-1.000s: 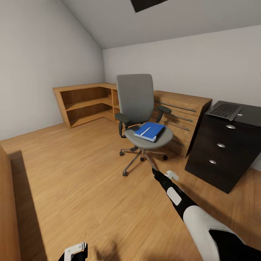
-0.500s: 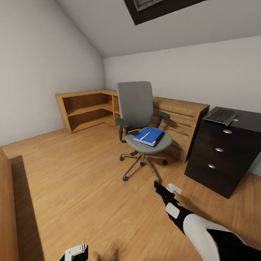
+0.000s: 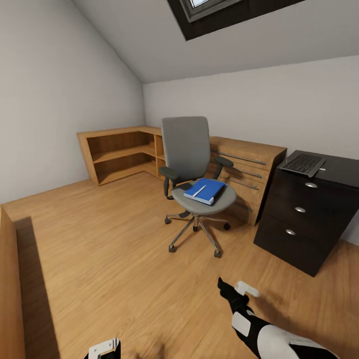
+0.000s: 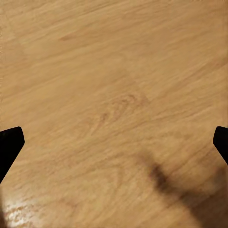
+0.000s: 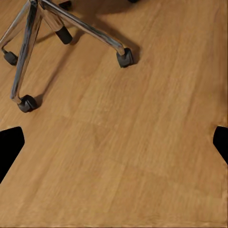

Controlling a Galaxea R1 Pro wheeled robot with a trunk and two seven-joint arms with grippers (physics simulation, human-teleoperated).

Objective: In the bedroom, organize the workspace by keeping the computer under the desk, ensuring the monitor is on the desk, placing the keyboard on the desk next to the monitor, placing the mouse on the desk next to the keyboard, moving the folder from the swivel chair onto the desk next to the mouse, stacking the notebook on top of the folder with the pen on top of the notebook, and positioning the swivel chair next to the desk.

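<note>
An attic bedroom's light wood floor [image 3: 109, 259] stretches open between robot and swivel chair [image 3: 192, 164], where the blue folder [image 3: 206, 190] and white pen [image 3: 199, 190] lie on the grey seat. The keyboard [image 3: 302, 163] overhangs the black worktop [image 3: 344, 169]. Left end effector [image 4: 114, 142] and right end effector [image 5: 114, 142] hang spread wide, empty.

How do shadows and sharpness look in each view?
Head view: sharp, evenly lit, soft shadow under the chair. Left wrist view: blurry floor with a dark smudged shadow. Right wrist view: crisp chair legs casting soft shadows.
</note>
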